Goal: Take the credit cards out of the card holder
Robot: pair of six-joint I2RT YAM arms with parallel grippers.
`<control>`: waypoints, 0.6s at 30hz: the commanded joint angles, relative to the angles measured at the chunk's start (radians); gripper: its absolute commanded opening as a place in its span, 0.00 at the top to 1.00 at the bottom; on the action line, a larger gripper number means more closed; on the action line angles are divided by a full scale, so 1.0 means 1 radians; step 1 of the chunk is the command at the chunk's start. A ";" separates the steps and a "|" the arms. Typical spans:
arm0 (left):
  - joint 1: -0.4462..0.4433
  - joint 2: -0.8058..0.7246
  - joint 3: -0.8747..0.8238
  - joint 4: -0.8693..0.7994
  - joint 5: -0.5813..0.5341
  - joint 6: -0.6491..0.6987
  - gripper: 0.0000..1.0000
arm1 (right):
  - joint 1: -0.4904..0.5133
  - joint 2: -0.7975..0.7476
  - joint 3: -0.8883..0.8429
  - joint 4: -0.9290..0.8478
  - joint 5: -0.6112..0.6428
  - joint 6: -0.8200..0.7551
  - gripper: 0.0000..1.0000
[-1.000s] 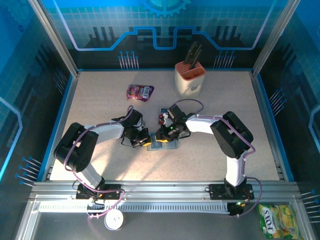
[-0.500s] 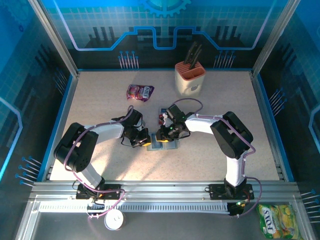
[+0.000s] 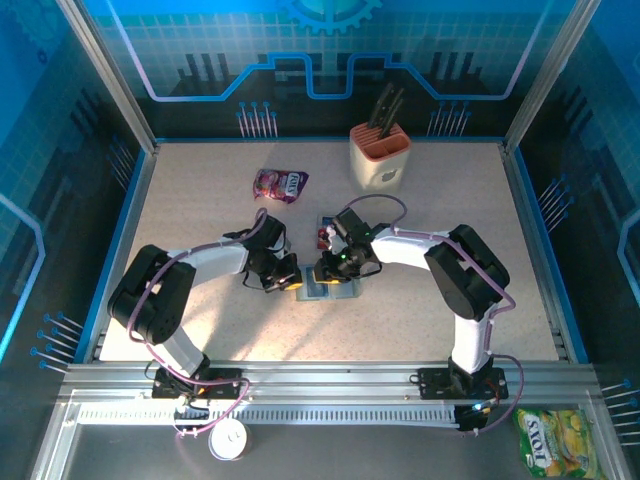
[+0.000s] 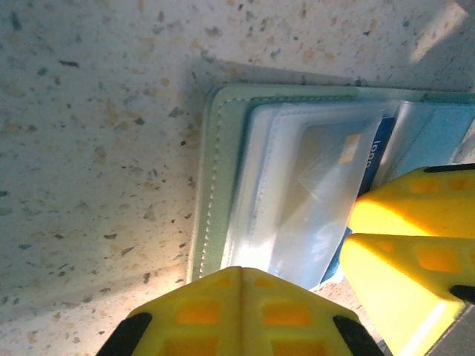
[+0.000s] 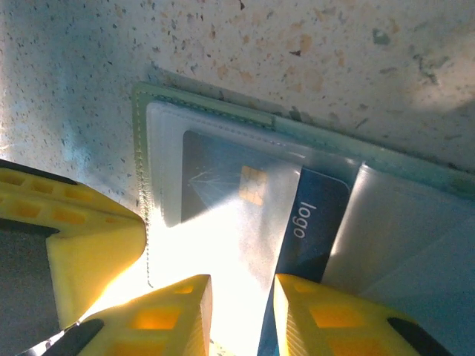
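Note:
The card holder [image 3: 340, 292] lies open and flat mid-table, sage green [image 4: 215, 185] with clear inner sleeves [image 5: 223, 111]. A blue credit card marked "logo" [image 5: 312, 222] sticks partly out of a clear sleeve [image 4: 378, 159]. My left gripper [image 3: 291, 281] is shut, its joined tips [image 4: 241, 273] at the holder's left edge. My right gripper [image 3: 325, 272] is open by a narrow gap [image 5: 241, 300], its fingertips down over the sleeve and the blue card's edge. Another small red and blue card [image 3: 324, 233] lies on the table just behind the right gripper.
A purple snack pouch [image 3: 280, 184] lies at the back left of the holder. A beige knife block [image 3: 380, 158] stands at the back right. A yellow pouch [image 3: 548, 440] lies outside the table at the front right.

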 commanded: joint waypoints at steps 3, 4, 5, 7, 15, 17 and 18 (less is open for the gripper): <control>0.006 -0.007 0.037 -0.017 0.033 -0.015 0.99 | 0.009 -0.057 -0.008 -0.005 -0.007 -0.003 0.70; 0.005 -0.004 0.037 -0.012 0.036 -0.018 0.99 | 0.006 -0.062 -0.012 -0.003 -0.003 -0.001 0.70; 0.003 0.001 0.037 -0.007 0.041 -0.022 0.99 | 0.003 -0.069 -0.017 -0.001 -0.001 0.000 0.70; 0.000 0.011 0.037 0.001 0.046 -0.028 0.99 | -0.004 -0.082 -0.029 0.002 0.002 0.003 0.70; -0.020 0.031 0.047 0.002 0.041 -0.035 1.00 | -0.028 -0.111 -0.074 0.025 -0.002 0.015 0.70; -0.022 0.040 0.048 0.010 0.046 -0.037 1.00 | -0.030 -0.111 -0.078 0.027 -0.002 0.016 0.70; -0.023 0.045 0.051 0.011 0.048 -0.036 1.00 | -0.030 -0.112 -0.080 0.025 -0.003 0.016 0.70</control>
